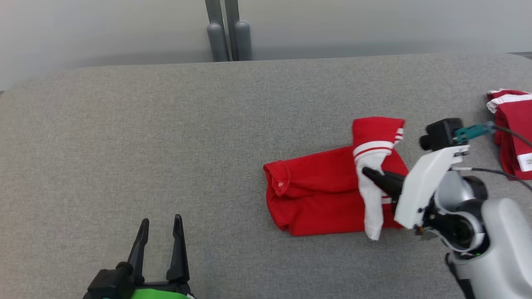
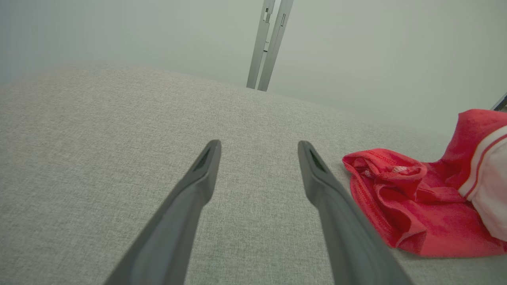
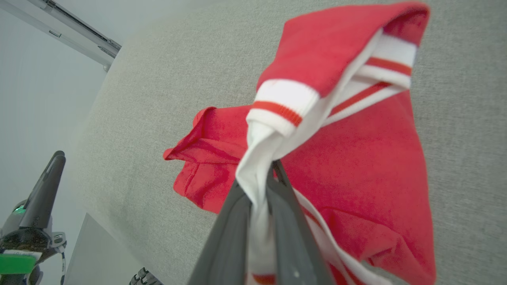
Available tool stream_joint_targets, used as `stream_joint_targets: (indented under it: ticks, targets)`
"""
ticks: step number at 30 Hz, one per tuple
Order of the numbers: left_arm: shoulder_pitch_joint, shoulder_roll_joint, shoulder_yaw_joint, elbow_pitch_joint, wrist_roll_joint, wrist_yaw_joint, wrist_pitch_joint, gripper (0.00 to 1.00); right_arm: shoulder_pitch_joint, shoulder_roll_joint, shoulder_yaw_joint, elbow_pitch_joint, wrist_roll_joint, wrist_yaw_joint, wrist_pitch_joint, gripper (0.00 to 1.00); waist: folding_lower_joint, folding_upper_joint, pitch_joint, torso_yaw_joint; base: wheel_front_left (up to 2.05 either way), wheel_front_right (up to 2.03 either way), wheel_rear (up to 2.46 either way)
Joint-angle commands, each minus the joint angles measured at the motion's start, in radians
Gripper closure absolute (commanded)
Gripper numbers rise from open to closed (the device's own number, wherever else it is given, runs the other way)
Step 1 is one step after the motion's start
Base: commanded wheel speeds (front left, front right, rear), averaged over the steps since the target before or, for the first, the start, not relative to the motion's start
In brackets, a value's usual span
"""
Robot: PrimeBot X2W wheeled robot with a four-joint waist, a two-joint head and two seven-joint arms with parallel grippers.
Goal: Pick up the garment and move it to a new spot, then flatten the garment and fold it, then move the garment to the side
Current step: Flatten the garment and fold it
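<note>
Grey table (image 1: 166, 124): garment (image 1: 320, 195), second garment (image 1: 515, 116)

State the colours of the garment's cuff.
The cuff of the garment is white with red stripes; right wrist view shows it best.

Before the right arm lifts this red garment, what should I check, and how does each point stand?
1. Right end effector shut on white sleeve of garment: ok.
2. Left end effector open, apart from cloth: ok.
3. Garment flat: not ok, bunched, sleeve draped across.
4. Bare table leftward for new spot: ok.
5. Second garment at right edge, apart: ok.
6. Layers pinched: cannot tell.
</note>
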Motion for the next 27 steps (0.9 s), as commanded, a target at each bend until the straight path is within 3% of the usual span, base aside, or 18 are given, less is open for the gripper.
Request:
stream_joint_targets:
  ticks: [1, 4, 7, 16, 18, 19, 20, 27]
  targets:
    - [-0.018, 0.001, -0.006, 0.009, 0.013, -0.004, -0.003, 0.00, -0.019, 0.035, 0.020, 0.023, -0.041, 0.000, -0.023, 1.00, 0.0000, 0.0000, 0.022, 0.003, 0.00, 0.00, 0.00]
    - [-0.035, 0.001, -0.021, 0.019, 0.021, -0.009, -0.003, 0.00, -0.040, 0.115, 0.069, 0.089, -0.102, 0.000, -0.061, 1.00, 0.0000, 0.0000, 0.036, 0.014, 0.00, 0.00, 0.00]
    - [-0.044, 0.001, -0.035, 0.030, 0.014, -0.008, -0.003, 0.00, -0.065, 0.156, 0.104, 0.161, -0.143, 0.000, -0.102, 1.00, 0.0000, 0.0000, 0.044, 0.023, 0.00, 0.00, 0.00]
    - [-0.051, 0.001, -0.068, 0.042, -0.005, 0.015, -0.003, 0.00, -0.140, 0.182, 0.147, 0.277, -0.131, 0.000, -0.179, 1.00, 0.0000, 0.0000, 0.052, 0.042, 0.00, 0.00, 0.00]
    - [-0.051, 0.001, -0.072, 0.045, -0.010, 0.017, -0.003, 0.00, -0.148, 0.182, 0.170, 0.288, -0.121, 0.000, -0.185, 0.57, 0.0000, 0.0000, 0.049, 0.046, 0.00, 0.00, 0.00]
    - [-0.052, 0.001, -0.072, 0.046, -0.012, 0.019, -0.003, 0.00, -0.150, 0.183, 0.183, 0.290, -0.110, 0.000, -0.192, 0.19, 0.0000, 0.0000, 0.047, 0.048, 0.00, 0.00, 0.00]
    - [-0.051, 0.001, -0.072, 0.046, -0.013, 0.018, -0.003, 0.00, -0.151, 0.182, 0.191, 0.292, -0.102, 0.000, -0.193, 0.00, 0.0000, 0.0000, 0.046, 0.048, 0.00, 0.00, 0.00]
    - [-0.028, 0.001, -0.056, 0.051, -0.003, 0.023, -0.003, 0.00, -0.155, 0.181, 0.284, 0.260, 0.031, 0.000, -0.262, 0.00, 0.0000, 0.0000, 0.030, 0.033, 0.00, 0.00, 0.00]
